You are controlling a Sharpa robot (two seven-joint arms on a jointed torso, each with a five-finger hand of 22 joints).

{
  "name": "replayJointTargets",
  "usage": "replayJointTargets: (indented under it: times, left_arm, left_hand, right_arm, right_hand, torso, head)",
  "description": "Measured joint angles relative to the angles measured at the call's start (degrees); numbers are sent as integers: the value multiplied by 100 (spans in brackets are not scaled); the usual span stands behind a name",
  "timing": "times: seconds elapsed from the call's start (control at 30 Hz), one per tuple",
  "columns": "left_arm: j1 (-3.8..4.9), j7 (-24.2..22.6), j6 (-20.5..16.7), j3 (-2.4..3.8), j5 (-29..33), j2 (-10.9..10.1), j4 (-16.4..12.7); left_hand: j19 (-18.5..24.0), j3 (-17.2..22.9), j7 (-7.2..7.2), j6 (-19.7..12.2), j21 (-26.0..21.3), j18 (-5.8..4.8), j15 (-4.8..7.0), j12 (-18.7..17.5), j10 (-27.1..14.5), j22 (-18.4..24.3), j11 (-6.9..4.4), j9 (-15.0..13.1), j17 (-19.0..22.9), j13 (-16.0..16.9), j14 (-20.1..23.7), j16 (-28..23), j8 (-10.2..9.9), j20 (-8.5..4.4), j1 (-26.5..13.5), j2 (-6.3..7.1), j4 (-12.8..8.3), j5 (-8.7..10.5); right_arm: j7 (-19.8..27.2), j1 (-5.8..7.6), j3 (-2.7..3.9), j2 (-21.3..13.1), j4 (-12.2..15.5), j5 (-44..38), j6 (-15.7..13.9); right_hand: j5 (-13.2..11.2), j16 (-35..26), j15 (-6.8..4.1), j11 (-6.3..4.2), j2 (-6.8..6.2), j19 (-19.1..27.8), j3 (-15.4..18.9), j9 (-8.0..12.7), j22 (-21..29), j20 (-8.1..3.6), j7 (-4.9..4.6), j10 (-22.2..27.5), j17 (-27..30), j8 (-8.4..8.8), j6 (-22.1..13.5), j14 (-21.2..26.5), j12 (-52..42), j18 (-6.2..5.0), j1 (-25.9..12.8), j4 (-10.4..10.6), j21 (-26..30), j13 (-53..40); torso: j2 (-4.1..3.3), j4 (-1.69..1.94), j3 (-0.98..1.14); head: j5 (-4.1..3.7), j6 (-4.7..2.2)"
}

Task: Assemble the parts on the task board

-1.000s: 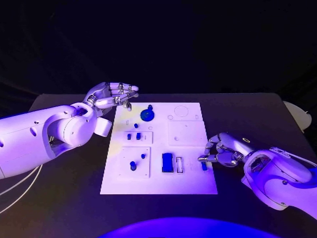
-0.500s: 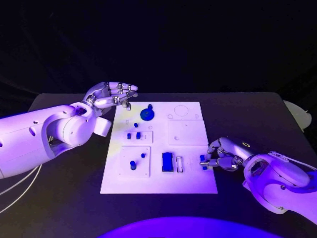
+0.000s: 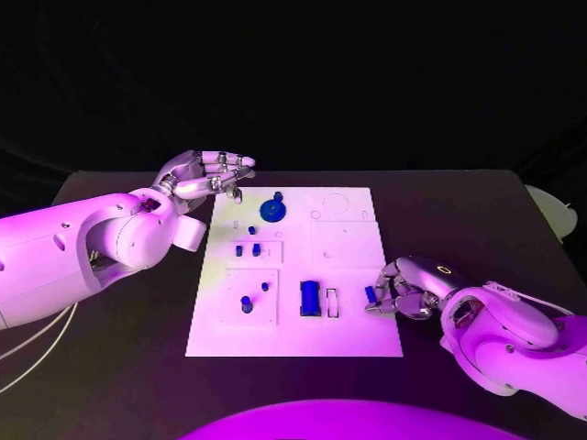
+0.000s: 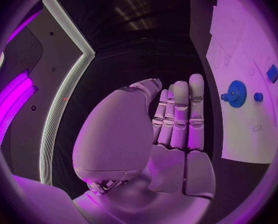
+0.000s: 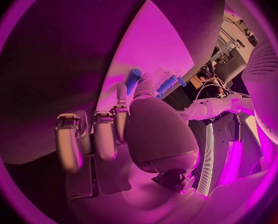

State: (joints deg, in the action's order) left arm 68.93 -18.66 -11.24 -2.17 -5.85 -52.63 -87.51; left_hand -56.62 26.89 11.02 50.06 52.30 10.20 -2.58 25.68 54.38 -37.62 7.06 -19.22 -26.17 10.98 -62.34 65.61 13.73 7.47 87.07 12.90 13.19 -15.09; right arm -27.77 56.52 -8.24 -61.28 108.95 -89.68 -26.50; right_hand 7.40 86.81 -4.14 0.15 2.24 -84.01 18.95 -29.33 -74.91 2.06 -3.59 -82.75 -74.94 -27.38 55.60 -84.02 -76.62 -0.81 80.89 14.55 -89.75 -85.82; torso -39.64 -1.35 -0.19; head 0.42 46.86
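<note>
Board: white board (image 3: pixel 333 339) in the middle of the black desk (image 3: pixel 122 367).
Right robot hand (image 3: pixel 402 295): at the board's right edge, pinching a small blue peg (image 3: pixel 371 295) just above the plate.
Left robot hand (image 3: pixel 209 177): raised beside the board's far left corner, fingers curled in, holding nothing.
Progress: early to middle, by my judgement; a gear (image 3: pixel 272 213) and a block (image 3: pixel 311 299) sit on the board, and the held peg is not yet seated.
Count: one gear, one block, about seven small blue pieces; exact number hard to tell.
</note>
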Motion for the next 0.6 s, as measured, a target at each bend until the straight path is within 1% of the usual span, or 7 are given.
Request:
replayJointTargets:
  times: [0.2,0.27,0.3,0.37,0.4,0.53,0.6]
  left_arm:
    - [0,0,0,0,0,-2,0]
    - [0,0,0,0,0,-3,0]
    - [0,0,0,0,0,-3,0]
    - [0,0,0,0,0,-3,0]
    - [0,0,0,0,0,-3,-1]
    - [0,1,0,0,0,-5,-2]
    - [0,2,0,0,0,-7,-2]
  left_hand:
    - [0,0,0,0,0,0,0,0,0,0,0,0,0,0,0,0,0,0,0,0,0,0]
    - [0,0,0,0,0,0,0,0,0,0,0,0,0,0,0,0,0,0,0,0,0,0]
    - [0,0,0,0,0,0,0,0,0,0,0,0,0,0,0,0,0,0,0,0,0,0]
    - [0,0,0,0,0,0,0,0,-1,0,1,0,-1,-1,0,0,0,0,0,0,0,0]
    - [0,0,0,0,0,0,0,0,-13,0,13,0,-1,-1,0,0,0,0,0,0,0,0]
    - [0,0,0,0,0,0,0,0,-22,0,22,0,-1,-1,0,0,0,0,0,0,0,0]
    - [0,0,0,0,0,0,0,0,-21,3,22,0,-1,-1,0,0,0,0,0,0,0,0]
  right_arm:
    - [-18,-12,15,53,-38,-109,52]
    - [-32,-18,20,75,-55,-162,61]
    - [-39,-20,20,82,-61,-185,65]
    - [-52,-25,21,104,-71,-236,69]
    - [-57,-27,21,115,-72,-255,70]
    - [-61,-31,23,142,-61,-321,71]
    - [-61,-32,23,154,-50,-339,72]
  right_hand:
    - [-46,0,-18,-25,-105,0,-179,-12,0,0,9,25,0,26,32,-1,-1,0,151,-89,0,0]
    - [-77,0,-18,-25,-173,0,-304,-180,1,0,20,25,0,34,30,-1,-3,0,219,-137,0,0]
    - [-77,0,-18,-25,-196,0,-351,-312,0,0,38,25,0,34,12,-1,-3,0,241,-171,0,0]
    - [-3,0,-18,-25,-246,0,-533,-347,1,0,68,25,1,45,-18,-1,3,0,291,-218,0,0]
    - [23,0,-18,-25,-263,0,-603,-347,-1,0,59,25,1,47,-30,-2,20,0,309,-227,0,1]
    - [118,23,-17,-25,-326,0,-958,-347,-4,0,-9,25,1,201,-73,-2,63,0,372,-201,0,13]
    - [192,23,-17,-25,-390,0,-1210,-346,-4,0,-35,25,1,266,-76,-2,67,0,435,-145,0,90]
  torso:
    - [1,3,-3]
    - [1,3,-3]
    - [1,3,-3]
    - [2,3,-4]
    - [2,3,-4]
    - [4,3,-4]
    - [4,3,-4]
  head:
    - [-1,20]
    - [-1,23]
    - [-1,23]
    - [1,23]
    - [2,24]
    - [6,27]
    - [7,27]
